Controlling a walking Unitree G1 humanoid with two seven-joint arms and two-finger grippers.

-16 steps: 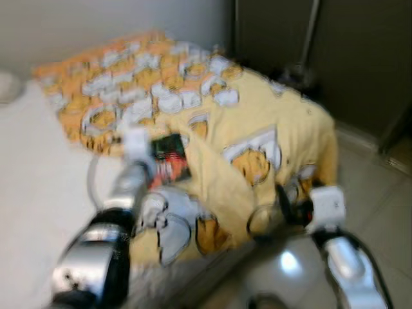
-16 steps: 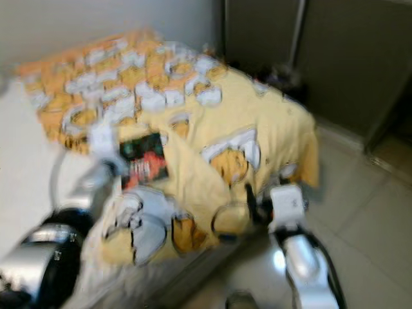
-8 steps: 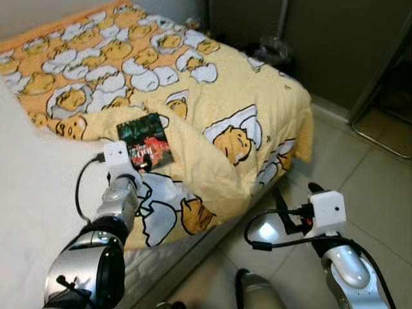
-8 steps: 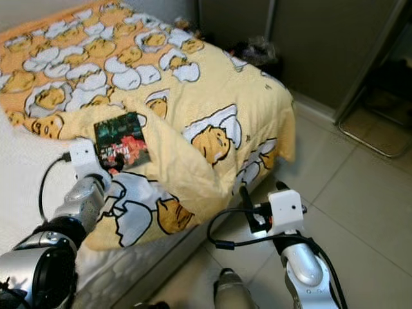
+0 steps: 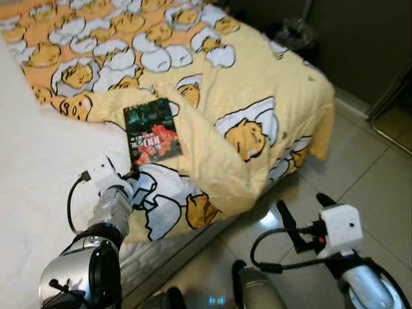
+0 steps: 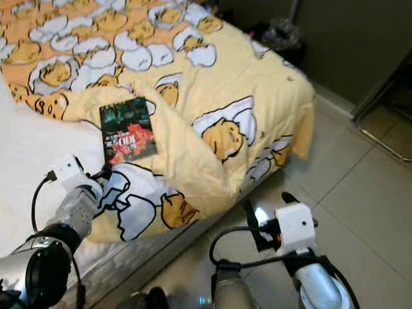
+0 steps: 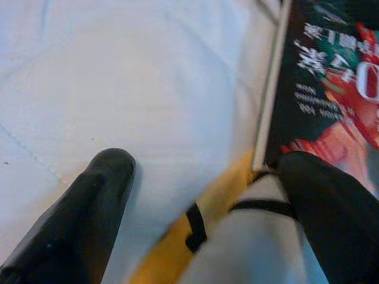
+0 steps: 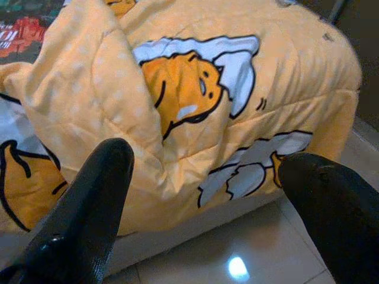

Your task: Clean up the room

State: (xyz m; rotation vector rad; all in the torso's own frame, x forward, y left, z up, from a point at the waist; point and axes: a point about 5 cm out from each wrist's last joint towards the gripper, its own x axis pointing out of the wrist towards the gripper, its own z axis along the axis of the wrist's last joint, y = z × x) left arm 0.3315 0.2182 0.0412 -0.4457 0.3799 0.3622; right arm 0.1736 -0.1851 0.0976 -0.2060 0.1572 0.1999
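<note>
A dark book [image 5: 152, 133] with a red and green cover lies flat on the bed, where the folded-back yellow cartoon blanket [image 5: 257, 84] meets the white sheet [image 5: 38, 148]. My left gripper [image 5: 134, 172] hovers low over the bed just short of the book's near edge. In the left wrist view it is open, with one finger [image 7: 89, 207] over the sheet and the other beside the book [image 7: 331, 89]. My right gripper [image 5: 302, 209] hangs open above the floor off the bed's side, facing the blanket's drooping corner [image 8: 195, 100].
Glossy tile floor [image 5: 367, 174] runs along the bed's right side. A dark wardrobe or door [image 5: 367, 38] stands beyond it, with a dark bundle [image 5: 296, 32] at its base near the bed's far corner. My feet [image 5: 251, 290] stand close to the bed frame.
The blurred view has steadied and shifted. My left gripper now sits a little farther back from the book's near edge. The right arm shows lower in the view.
</note>
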